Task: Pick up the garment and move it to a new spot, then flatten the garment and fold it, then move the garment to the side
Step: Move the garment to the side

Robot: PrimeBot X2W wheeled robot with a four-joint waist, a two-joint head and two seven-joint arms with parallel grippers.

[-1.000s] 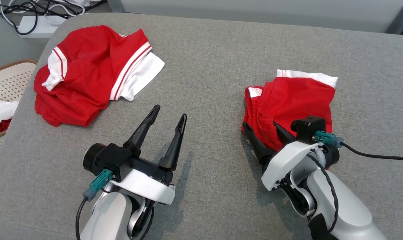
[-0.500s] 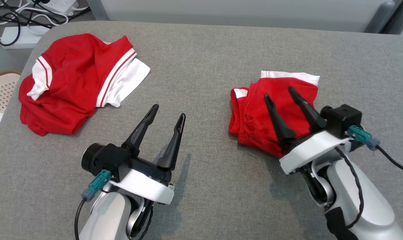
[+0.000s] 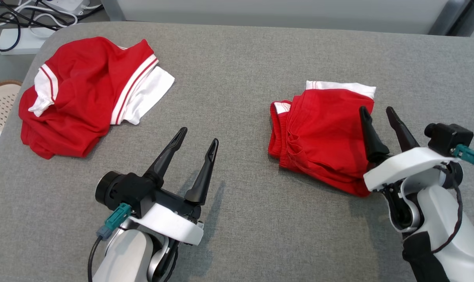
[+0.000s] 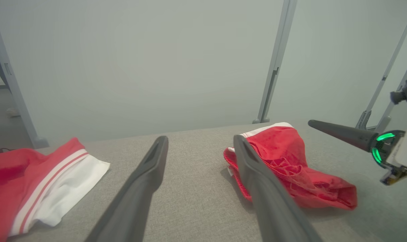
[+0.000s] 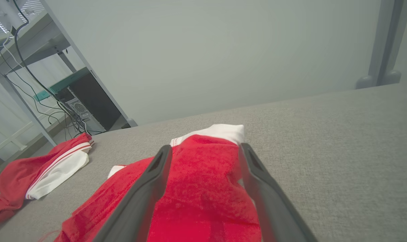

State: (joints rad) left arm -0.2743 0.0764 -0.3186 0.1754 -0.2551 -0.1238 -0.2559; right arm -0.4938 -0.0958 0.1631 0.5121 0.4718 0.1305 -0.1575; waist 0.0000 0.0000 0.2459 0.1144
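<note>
I am watching the right pincer (image 3: 377, 109) hovering at the right edge of the folded red garment (image 3: 323, 133), its two dark fingers spread wide and gripping nothing. Whether the tips are brushing the cloth I cannot tell. The left pincer (image 3: 199, 135) is likewise gaping wide and carrying nothing, hanging over bare grey counter (image 3: 237, 58) near the middle. The folded garment is lying on the right half of the counter, white band toward the far side, with its near-left edge bunching in loose layers. Well apart, at the far left, a rumpled red-and-white garment (image 3: 84, 86) is lying unflattened, and a perforated basket (image 3: 0, 105) is sitting just off the counter's left edge. I am judging the fold done and the bundle already sitting at the side. My worry is the right arm: a fingertip travelling low as it moves off could be snagging the top layer and pulling the fold open. Those loose layers could also be slumping apart unaided.
</note>
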